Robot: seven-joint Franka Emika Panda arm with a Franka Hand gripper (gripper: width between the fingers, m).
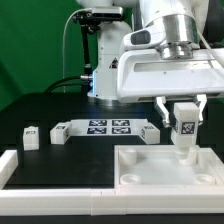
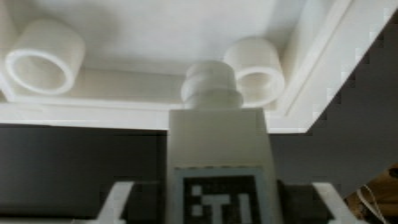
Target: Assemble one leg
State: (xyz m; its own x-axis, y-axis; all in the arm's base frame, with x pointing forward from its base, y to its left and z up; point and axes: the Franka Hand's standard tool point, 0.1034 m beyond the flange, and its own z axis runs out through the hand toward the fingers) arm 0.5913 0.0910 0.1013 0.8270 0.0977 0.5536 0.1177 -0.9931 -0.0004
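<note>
My gripper (image 1: 185, 118) is shut on the leg (image 1: 184, 127), a stubby white post with a black-and-white tag, and holds it upright over the far right corner of the white square top (image 1: 128, 170). The leg's lower end touches or hovers just above that corner. In the wrist view the leg (image 2: 219, 140) runs out from between my fingers, and its narrow tip sits at a round corner socket (image 2: 253, 68) of the top (image 2: 134, 95). A second socket (image 2: 43, 62) shows at another corner.
The marker board (image 1: 105, 127) lies behind the top. Two more white legs (image 1: 31, 136) (image 1: 60, 132) lie at the exterior view's left, and another white part (image 1: 147, 133) lies beside the marker board. A white L-shaped fence (image 1: 40, 178) runs along the table's front.
</note>
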